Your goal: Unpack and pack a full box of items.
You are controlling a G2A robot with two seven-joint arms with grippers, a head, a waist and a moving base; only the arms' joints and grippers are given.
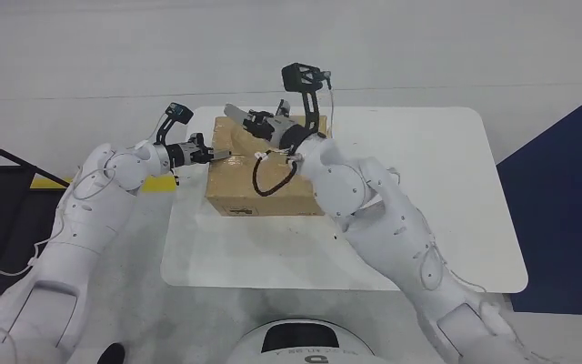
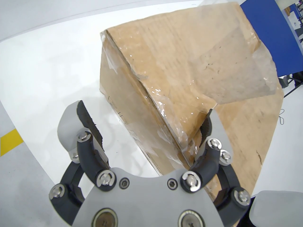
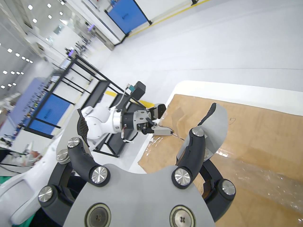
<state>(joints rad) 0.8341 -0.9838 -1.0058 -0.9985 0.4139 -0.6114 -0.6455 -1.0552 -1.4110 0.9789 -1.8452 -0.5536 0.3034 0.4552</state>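
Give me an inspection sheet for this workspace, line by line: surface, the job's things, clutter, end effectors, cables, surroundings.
surface: white table, carrying the box.
job's things: cardboard box, closed and sealed with clear tape; one tape flap stands loose off the top.
clutter: nothing seen.
end effectors: left end effector open, straddling the box's taped top edge; right end effector open above the box top, holding nothing.
cables: black cable loop at the right wrist, hanging over the box.
surroundings: blue panel beside the table, yellow floor line.
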